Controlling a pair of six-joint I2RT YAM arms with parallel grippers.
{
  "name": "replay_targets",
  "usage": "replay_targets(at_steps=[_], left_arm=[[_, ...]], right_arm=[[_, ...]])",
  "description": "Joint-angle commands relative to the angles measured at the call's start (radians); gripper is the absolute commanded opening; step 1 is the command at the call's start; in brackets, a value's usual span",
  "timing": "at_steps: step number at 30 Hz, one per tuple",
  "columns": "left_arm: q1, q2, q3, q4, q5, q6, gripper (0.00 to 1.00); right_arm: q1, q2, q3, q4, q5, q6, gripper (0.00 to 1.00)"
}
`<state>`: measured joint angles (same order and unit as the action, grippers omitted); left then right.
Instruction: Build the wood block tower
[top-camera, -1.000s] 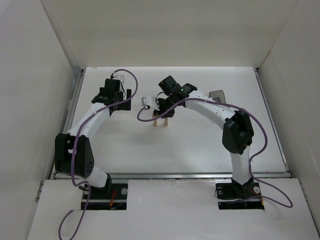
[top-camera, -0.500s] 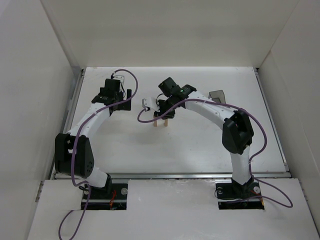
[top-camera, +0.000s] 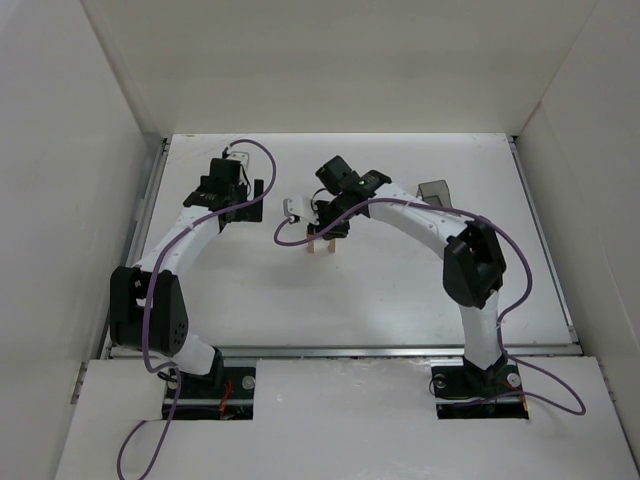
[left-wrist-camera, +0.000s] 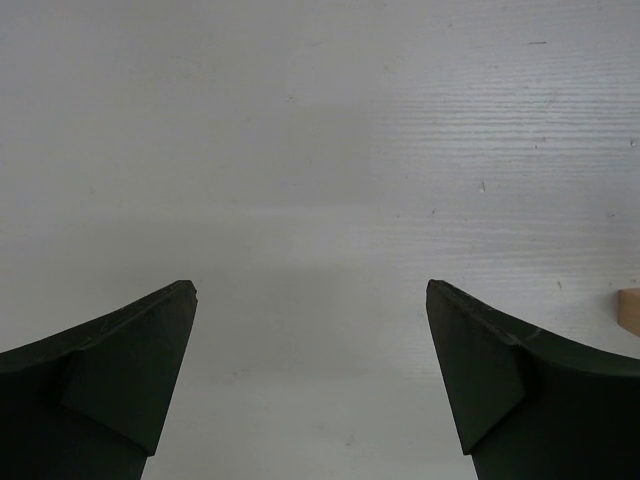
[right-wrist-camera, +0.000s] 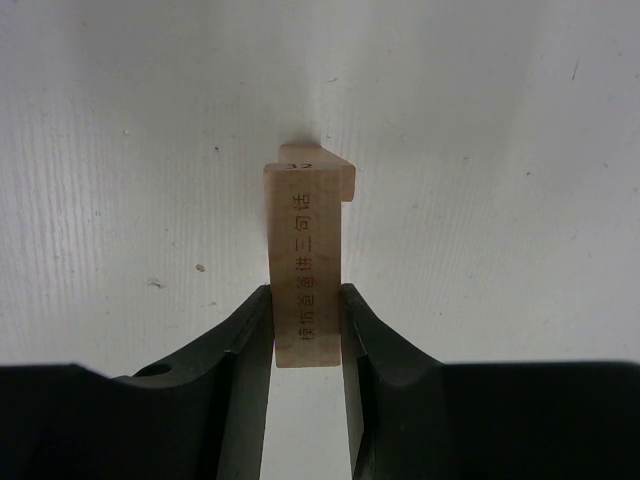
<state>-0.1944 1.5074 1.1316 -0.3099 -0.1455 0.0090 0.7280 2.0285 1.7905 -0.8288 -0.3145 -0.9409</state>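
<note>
The wood block tower (top-camera: 319, 243) stands near the table's middle: two short tan uprights with a flat plank across them. In the right wrist view the plank (right-wrist-camera: 304, 230), printed with characters, lies lengthwise between my fingers, and an upright's top (right-wrist-camera: 349, 178) shows under its far end. My right gripper (right-wrist-camera: 305, 292) is shut on the plank's near end, directly above the tower (top-camera: 330, 222). My left gripper (top-camera: 256, 198) is open and empty to the left of the tower, low over bare table (left-wrist-camera: 310, 285). A tan block edge (left-wrist-camera: 630, 310) shows at its view's right border.
A translucent dark grey container (top-camera: 434, 189) sits at the back right, behind the right arm. White walls enclose the table (top-camera: 400, 290) on the left, back and right. A purple cable loops from each arm.
Almost nothing. The right arm's elbow has shifted slightly; its gripper stays on the plank over the uprights. The left arm has not moved.
</note>
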Motion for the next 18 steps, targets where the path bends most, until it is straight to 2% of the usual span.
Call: replay_targets(at_steps=[1,18], left_arm=[[0.003,-0.046,-0.009,0.017,0.007,-0.007,0.99],[0.003,-0.046,-0.009,0.026,0.007,-0.007,0.99]], right_arm=[[0.01,0.022,0.015,0.026,-0.001,0.007,0.0],[0.01,0.032,0.024,0.036,-0.001,0.025,0.0]])
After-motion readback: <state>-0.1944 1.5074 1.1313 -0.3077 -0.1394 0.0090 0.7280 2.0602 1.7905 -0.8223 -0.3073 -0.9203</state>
